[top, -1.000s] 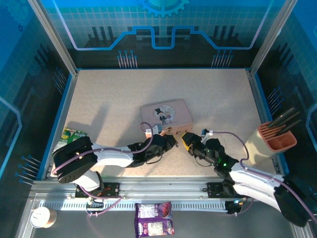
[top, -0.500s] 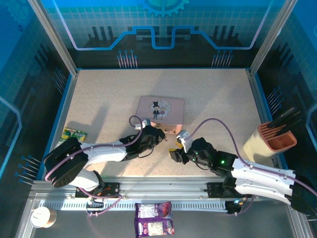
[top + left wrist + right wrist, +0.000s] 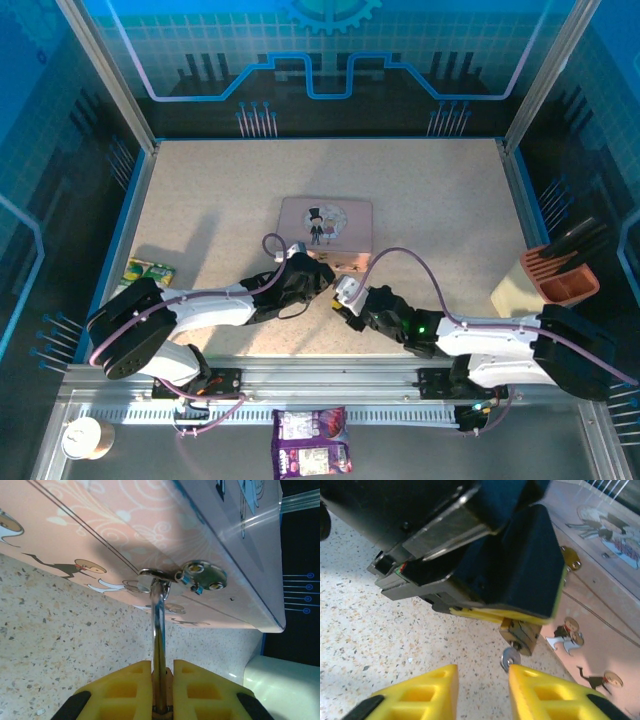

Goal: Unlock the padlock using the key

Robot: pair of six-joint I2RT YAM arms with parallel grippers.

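Note:
In the left wrist view my left gripper (image 3: 161, 680) is shut on the padlock (image 3: 161, 707). Its silvery shackle (image 3: 158, 625) rises from between the yellow fingers to the hasp (image 3: 200, 576) on the pink tin (image 3: 125, 525). In the right wrist view the brass padlock (image 3: 520, 632) hangs under the left gripper's dark body. The key (image 3: 510, 657) sticks out of the padlock's underside, its round silvery head against the tip of my right finger (image 3: 535, 685). My right gripper (image 3: 482, 680) is open, and the key sits at the right edge of the gap. From above, both grippers meet in front of the tin (image 3: 325, 232).
A beige holder with an orange-brown insert (image 3: 545, 285) stands at the right edge. A green packet (image 3: 150, 270) lies at the left edge. A snack bag (image 3: 312, 455) and a paper cup (image 3: 82, 437) sit off the table's front. Speckled tabletop (image 3: 250, 190) lies behind the tin.
My right arm has swung left and low, up to the left gripper, and its jaws have narrowed. The tin shifted and straightened a second ago; the left gripper has kept its hold.

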